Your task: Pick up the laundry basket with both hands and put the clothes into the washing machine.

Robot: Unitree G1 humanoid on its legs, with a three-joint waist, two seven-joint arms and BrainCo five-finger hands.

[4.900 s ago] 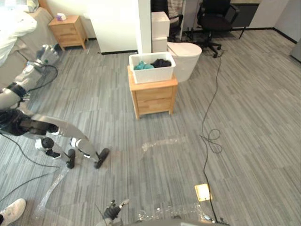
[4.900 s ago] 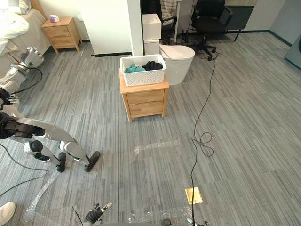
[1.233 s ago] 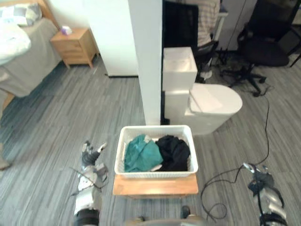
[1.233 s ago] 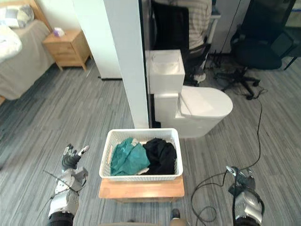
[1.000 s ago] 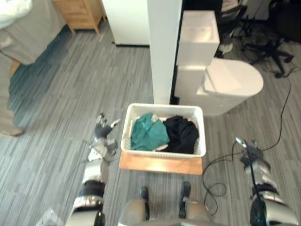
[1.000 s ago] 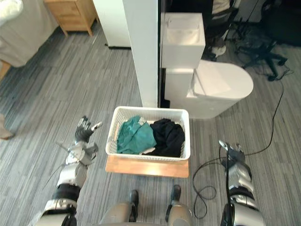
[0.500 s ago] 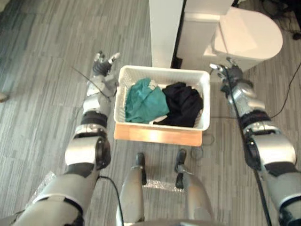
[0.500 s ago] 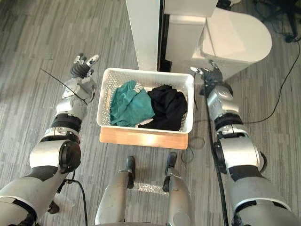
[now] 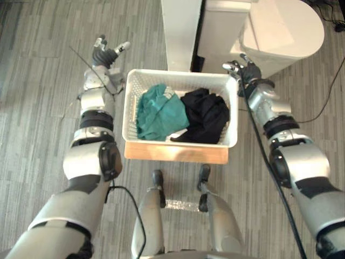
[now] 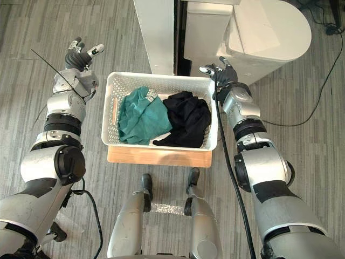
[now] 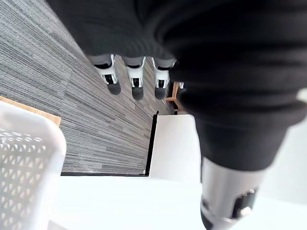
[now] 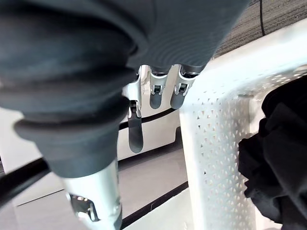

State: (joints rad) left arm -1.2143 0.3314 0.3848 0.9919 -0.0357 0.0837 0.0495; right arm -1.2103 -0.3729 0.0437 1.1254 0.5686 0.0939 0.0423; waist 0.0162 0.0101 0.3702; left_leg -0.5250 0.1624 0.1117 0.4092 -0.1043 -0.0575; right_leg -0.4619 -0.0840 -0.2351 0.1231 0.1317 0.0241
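Nearest, the wooden worktop (image 9: 172, 153) carries the white laundry basket (image 9: 179, 142), with a teal garment (image 9: 159, 110) and a black garment (image 9: 207, 116) heaped inside. Nothing is lifted yet, so the task is at its very start: the grasp, the carry and the loading all remain. At the basket's far left corner the left hand (image 9: 105, 54) hovers with fingers spread wide, clear of the rim; at the far right corner the right hand (image 9: 242, 70) sits just beside the rim, fingers relaxed and holding nothing. A second ago both hands hung lower by the basket's far corners; they have since risen, the right one closing in. Beyond stand a white pillar (image 9: 180, 32) and a toilet (image 9: 280, 32)
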